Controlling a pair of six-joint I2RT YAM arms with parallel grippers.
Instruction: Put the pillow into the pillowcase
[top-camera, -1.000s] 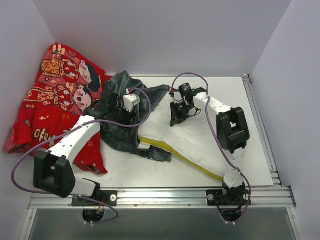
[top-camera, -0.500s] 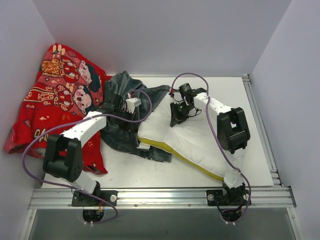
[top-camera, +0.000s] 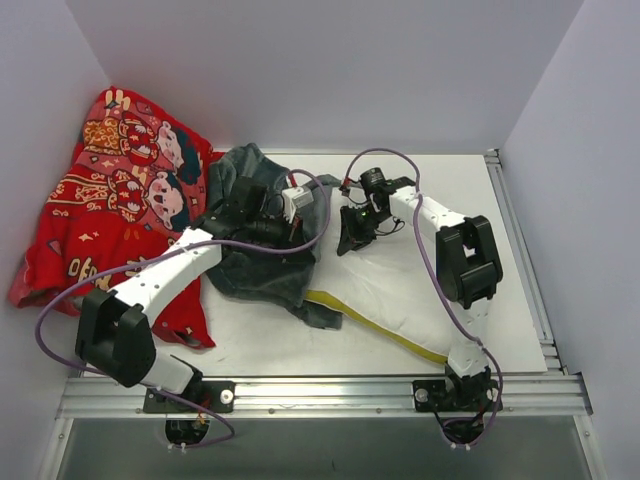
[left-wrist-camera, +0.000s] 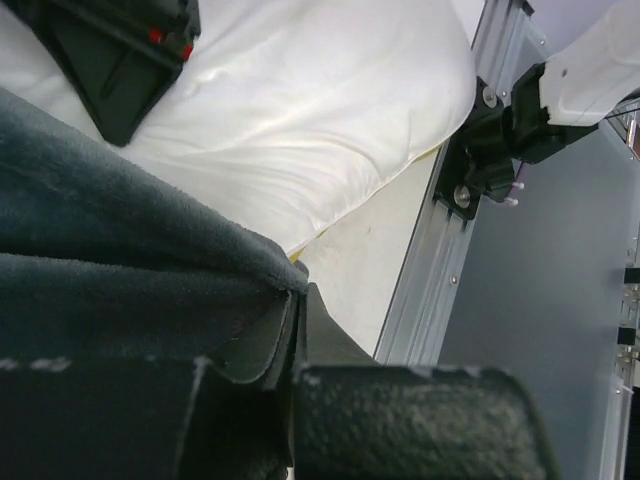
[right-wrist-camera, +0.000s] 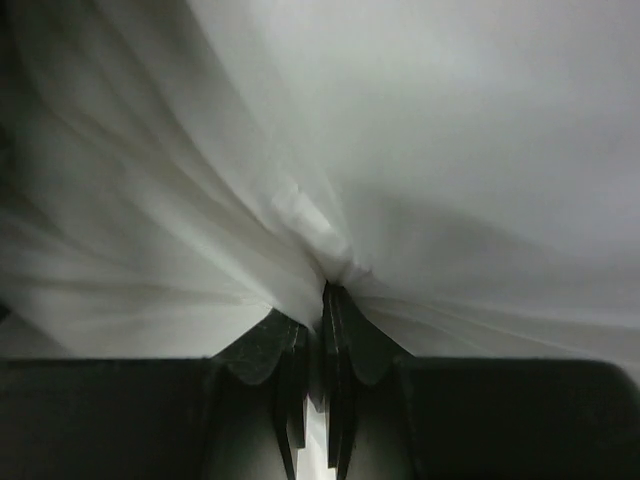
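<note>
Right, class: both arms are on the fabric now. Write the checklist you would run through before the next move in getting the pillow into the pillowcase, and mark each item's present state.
1. Left gripper shut on the pillowcase edge: ok.
2. Right gripper shut on a fold of the pillow: ok.
3. Pillowcase lies over the pillow's left end: ok.
4. Pillow's end actually inside the opening, not just under a flap: cannot tell.
5. Whole pillow inside: not ok; most of it, with its yellow band, lies bare.
6. Red cloth free of both grippers: ok.
</note>
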